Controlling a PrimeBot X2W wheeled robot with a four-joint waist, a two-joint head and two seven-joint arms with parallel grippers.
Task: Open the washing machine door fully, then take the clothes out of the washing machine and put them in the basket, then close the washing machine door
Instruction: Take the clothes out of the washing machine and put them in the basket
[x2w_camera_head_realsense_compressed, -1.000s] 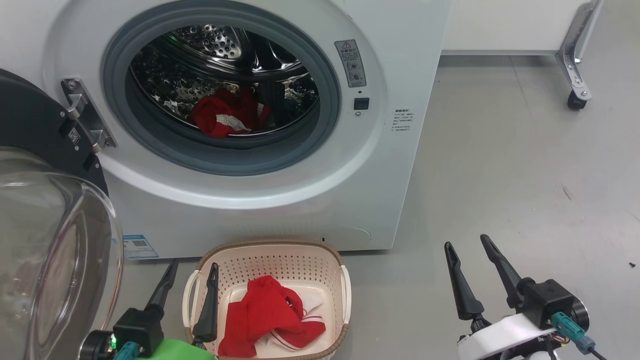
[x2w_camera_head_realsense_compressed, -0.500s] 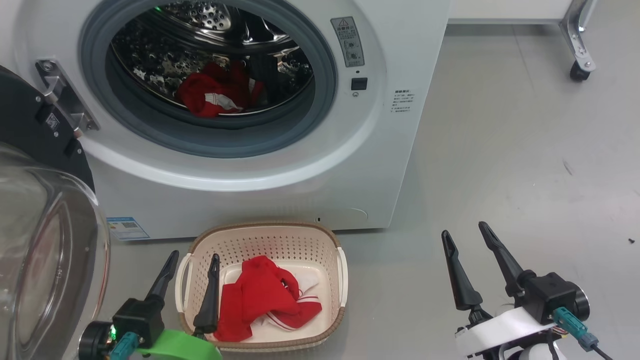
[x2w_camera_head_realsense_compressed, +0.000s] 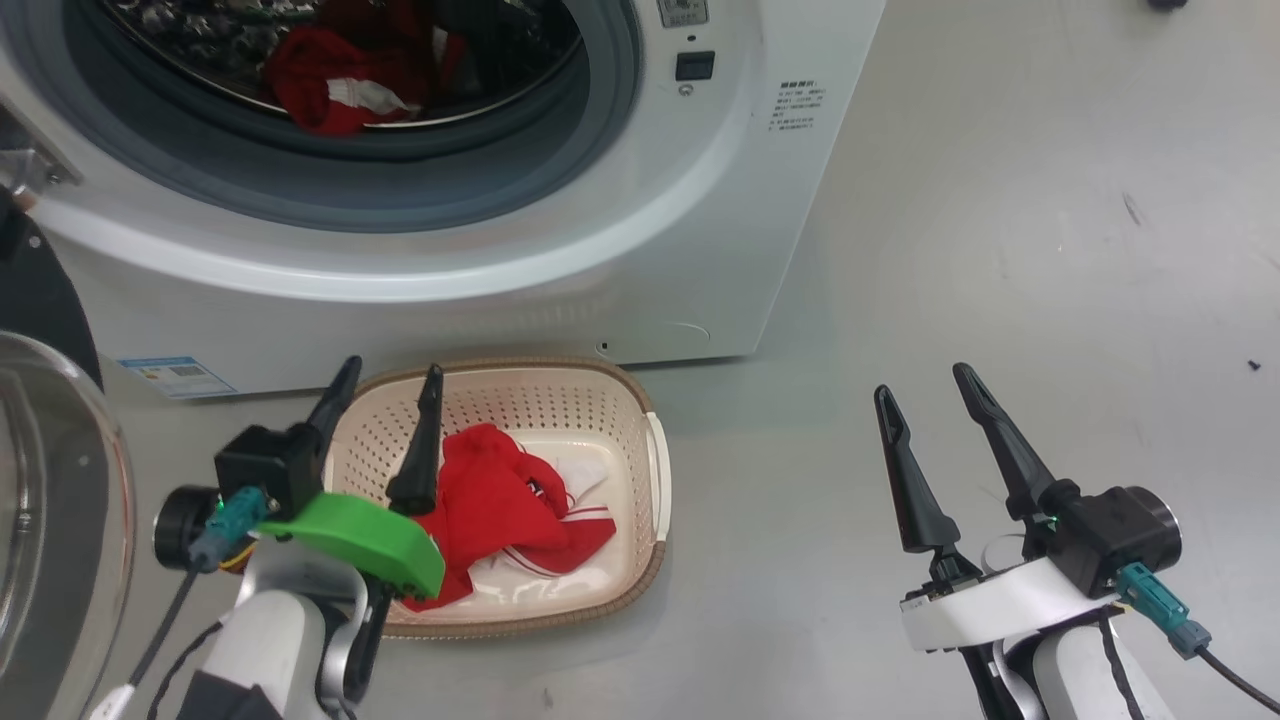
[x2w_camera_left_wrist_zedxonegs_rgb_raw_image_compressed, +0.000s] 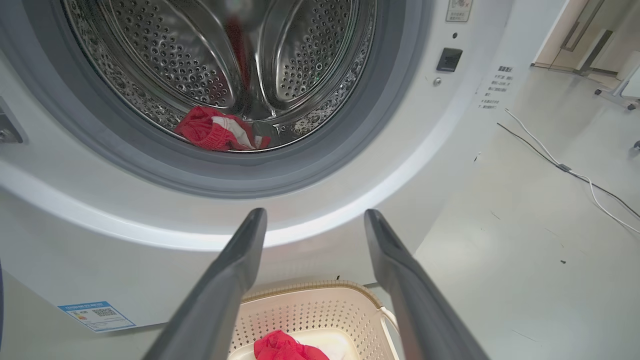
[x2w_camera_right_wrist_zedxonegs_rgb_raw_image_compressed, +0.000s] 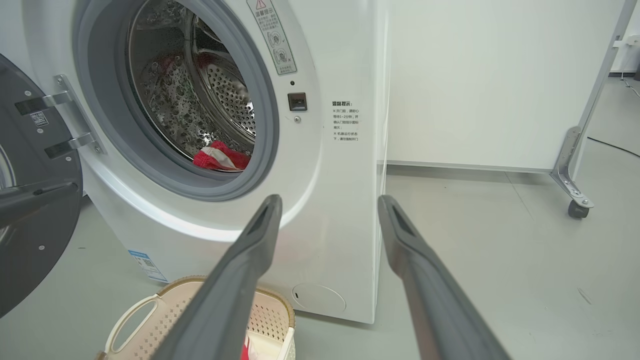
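Observation:
The washing machine (x2w_camera_head_realsense_compressed: 600, 200) stands with its drum open, and red clothes (x2w_camera_head_realsense_compressed: 330, 85) with white trim lie at the drum's bottom (x2w_camera_left_wrist_zedxonegs_rgb_raw_image_compressed: 217, 134) (x2w_camera_right_wrist_zedxonegs_rgb_raw_image_compressed: 222, 157). The washing machine door (x2w_camera_head_realsense_compressed: 40, 300) is swung out to the left, also in the right wrist view (x2w_camera_right_wrist_zedxonegs_rgb_raw_image_compressed: 40, 225). On the floor before the machine sits the basket (x2w_camera_head_realsense_compressed: 655, 470) with a red striped garment (x2w_camera_head_realsense_compressed: 490, 500) in it. My left gripper (x2w_camera_head_realsense_compressed: 390, 370) (x2w_camera_left_wrist_zedxonegs_rgb_raw_image_compressed: 315, 215) hangs open above the basket's left side, fingers pointing at the machine front. My right gripper (x2w_camera_head_realsense_compressed: 922, 384) (x2w_camera_right_wrist_zedxonegs_rgb_raw_image_compressed: 330, 200) is open and empty over bare floor, right of the basket.
The door's clear glass bowl (x2w_camera_head_realsense_compressed: 60, 520) bulges close by my left arm. Grey floor (x2w_camera_head_realsense_compressed: 1050, 250) spreads to the right of the machine. A white cable (x2w_camera_left_wrist_zedxonegs_rgb_raw_image_compressed: 565, 167) runs across it, and a wheeled metal frame leg (x2w_camera_right_wrist_zedxonegs_rgb_raw_image_compressed: 575, 195) stands by the wall.
The head camera has tipped down, so the whole picture has slid upward. My left gripper has come a little forward, its tips now level with the basket's far rim. Both grippers stay open.

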